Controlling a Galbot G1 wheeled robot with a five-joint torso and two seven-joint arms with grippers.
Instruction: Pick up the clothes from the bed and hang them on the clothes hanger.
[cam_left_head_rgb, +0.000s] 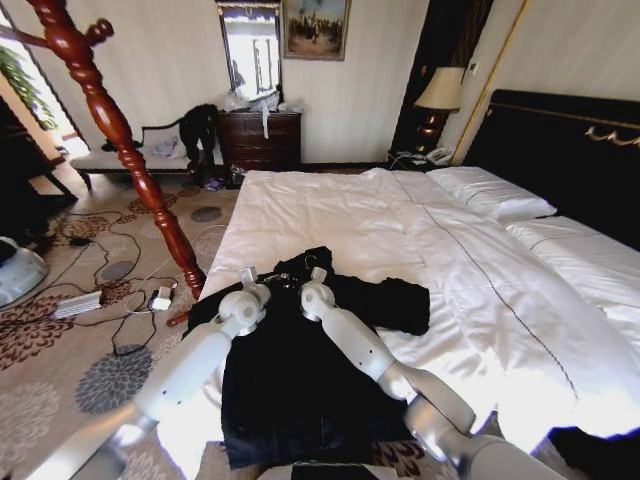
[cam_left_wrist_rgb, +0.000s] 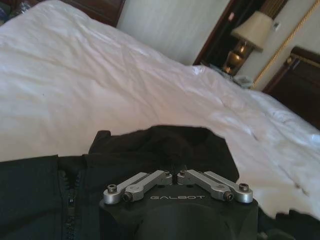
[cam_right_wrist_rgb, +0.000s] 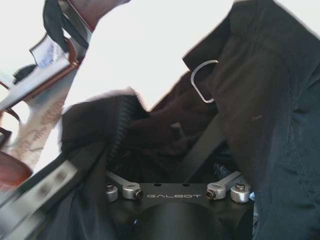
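The clothes (cam_left_head_rgb: 290, 370), one large black jacket, lie spread over the near corner of the bed (cam_left_head_rgb: 400, 230), partly hanging off its edge. Both arms reach onto the collar end. My left gripper (cam_left_head_rgb: 262, 281) presses into the collar (cam_left_wrist_rgb: 170, 145) beside the zip; its links are drawn together, and the tips are buried in fabric. My right gripper (cam_left_head_rgb: 308, 276) sits just beside it, links spread wide, over bunched fabric (cam_right_wrist_rgb: 165, 125). Under the jacket lies the clothes hanger (cam_right_wrist_rgb: 200, 142), a dark sloping arm with a thin wire hook (cam_right_wrist_rgb: 204, 80) poking out.
A reddish turned-wood coat stand (cam_left_head_rgb: 120, 140) leans at the left, its foot near the bed's corner. Cables and a power strip (cam_left_head_rgb: 78, 304) lie on the patterned carpet. A dark dresser (cam_left_head_rgb: 260, 138), a lamp (cam_left_head_rgb: 440, 95), pillows (cam_left_head_rgb: 495, 195) and the black headboard (cam_left_head_rgb: 570, 150) stand beyond.
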